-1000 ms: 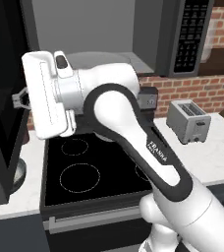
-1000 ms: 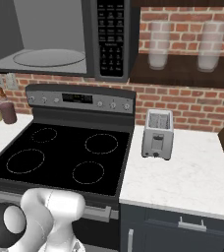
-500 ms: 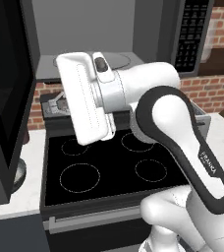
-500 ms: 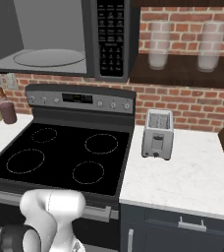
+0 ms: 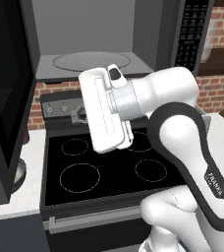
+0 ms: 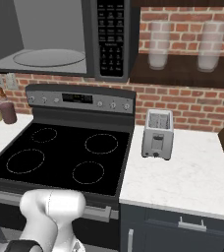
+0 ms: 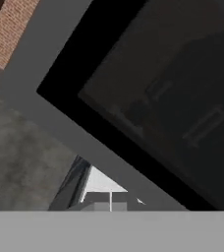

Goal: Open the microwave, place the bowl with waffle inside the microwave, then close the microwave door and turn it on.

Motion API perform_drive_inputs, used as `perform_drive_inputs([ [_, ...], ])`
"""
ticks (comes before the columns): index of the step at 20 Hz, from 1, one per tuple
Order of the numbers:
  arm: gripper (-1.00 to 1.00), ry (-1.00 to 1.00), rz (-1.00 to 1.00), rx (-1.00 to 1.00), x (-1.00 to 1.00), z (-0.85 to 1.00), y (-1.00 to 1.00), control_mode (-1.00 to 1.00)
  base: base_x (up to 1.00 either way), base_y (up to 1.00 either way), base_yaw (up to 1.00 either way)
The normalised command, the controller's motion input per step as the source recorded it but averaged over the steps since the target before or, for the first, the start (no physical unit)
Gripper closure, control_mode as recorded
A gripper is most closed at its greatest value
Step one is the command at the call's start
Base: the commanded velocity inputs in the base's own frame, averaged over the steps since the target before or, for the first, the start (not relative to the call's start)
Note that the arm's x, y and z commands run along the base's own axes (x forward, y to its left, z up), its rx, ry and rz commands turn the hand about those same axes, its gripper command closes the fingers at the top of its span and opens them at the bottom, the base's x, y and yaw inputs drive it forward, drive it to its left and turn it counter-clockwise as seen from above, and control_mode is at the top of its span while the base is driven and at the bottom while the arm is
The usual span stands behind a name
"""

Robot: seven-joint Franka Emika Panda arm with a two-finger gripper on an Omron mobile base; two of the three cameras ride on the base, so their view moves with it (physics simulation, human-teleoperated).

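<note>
Microwave door [image 7: 173,98] close before shut gripper

One microwave [image 6: 60,39], one toaster [image 6: 157,133], two jars [image 6: 1,111].

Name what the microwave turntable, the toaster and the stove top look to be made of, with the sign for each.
Turntable: likely glass, a pale see-through disc on the grey microwave floor.
Toaster: probably brushed metal, by its silver-grey, softly shaded sides.
Stove top: seemingly smooth ceramic glass, flat glossy black with thin printed burner rings.
Everything is rendered, so these are looks only.
</note>
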Motion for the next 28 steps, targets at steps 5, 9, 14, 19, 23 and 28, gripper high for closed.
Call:
perform_drive_inputs([
  [5,1.00,0.73,-0.11,-0.21,0.60,-0.24,0.00,-1.00,0.00,0.00,0.00],
  [9,1.00,0.70,-0.03,-0.07,0.31,-0.31,-0.12,-1.00,0.00,0.00,0.00],
  [14,1.00,0.65,-0.25,0.01,0.20,-0.50,-0.02,-1.00,0.00,0.00,0.00],
  [19,1.00,0.34,-0.43,0.03,-0.08,-0.78,0.02,-1.00,0.00,0.00,0.00],
  [23,1.00,0.37,-0.56,0.04,-0.13,-0.73,0.00,-1.00,0.00,0.00,0.00],
  [28,1.00,0.64,-0.48,0.00,0.11,-0.19,0.00,-1.00,0.00,0.00,0.00],
])
